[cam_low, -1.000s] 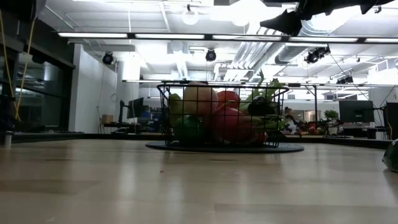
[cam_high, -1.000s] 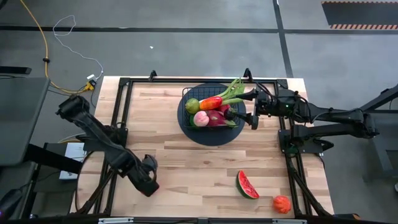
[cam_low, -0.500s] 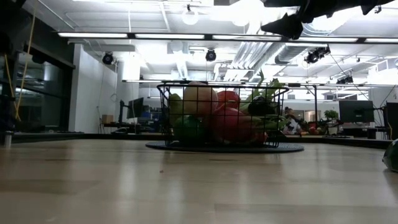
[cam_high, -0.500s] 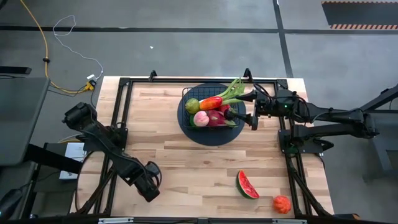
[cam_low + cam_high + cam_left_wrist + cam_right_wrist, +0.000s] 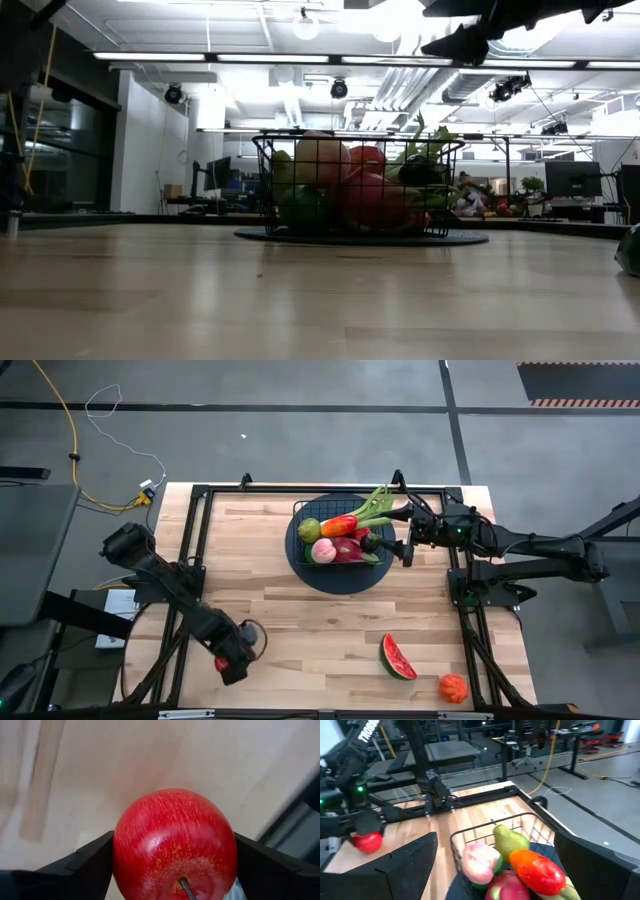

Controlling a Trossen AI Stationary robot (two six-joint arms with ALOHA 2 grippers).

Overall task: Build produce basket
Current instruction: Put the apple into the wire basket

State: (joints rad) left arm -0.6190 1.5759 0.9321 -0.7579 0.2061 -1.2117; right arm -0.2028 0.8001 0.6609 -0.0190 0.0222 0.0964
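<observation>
The left hand [image 5: 232,660] is down at the near left part of the worktop [image 5: 300,620] with a red apple [image 5: 175,845] seated between its fingers, one on either side of the fruit; I read it as closed on the apple, though whether the fruit has left the wood I cannot tell. So the step in hand looks like picking up the apple. Next it calls for a lift and a carry across to the wire basket [image 5: 340,535], which sits on a dark round mat [image 5: 300,565] at the far middle and already holds a pear [image 5: 510,840], a red pepper [image 5: 537,867], a pink dragon fruit [image 5: 345,550] and a leafy stalk [image 5: 378,505].

The right hand [image 5: 388,546] hangs over the basket's right edge, fingers spread, holding nothing. It may need to clear off first.

A watermelon slice [image 5: 396,657] and an orange-red fruit [image 5: 453,687] lie near the front right corner. The worktop is pale wooden planks in a black frame; behind it is an open workshop with desks, monitors and ceiling strip lights.
</observation>
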